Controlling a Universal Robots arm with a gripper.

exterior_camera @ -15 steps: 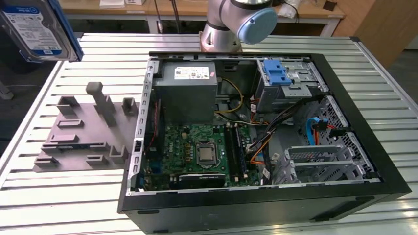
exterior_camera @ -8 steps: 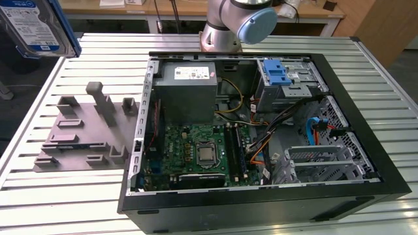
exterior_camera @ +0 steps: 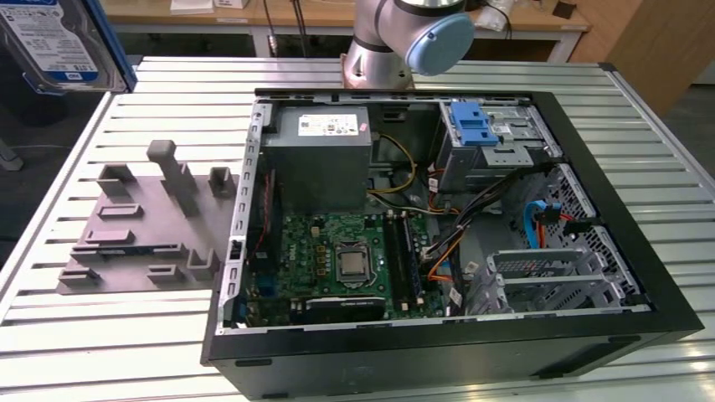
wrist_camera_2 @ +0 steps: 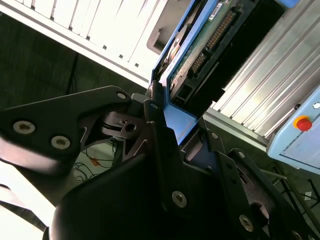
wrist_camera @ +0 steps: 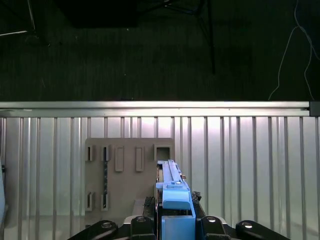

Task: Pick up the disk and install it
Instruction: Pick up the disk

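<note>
One disk (wrist_camera: 174,199), seemingly clamped in the end effector (wrist_camera: 173,224).

The disk (exterior_camera: 62,42) is a flat silver hard drive with a white-and-blue label, framed by a blue plastic carrier. It hangs tilted in the air at the exterior view's top left corner. In both wrist views its blue end sits pinched in the claw (wrist_camera_2: 177,120), and the second wrist view shows its green circuit-board side.
</note>
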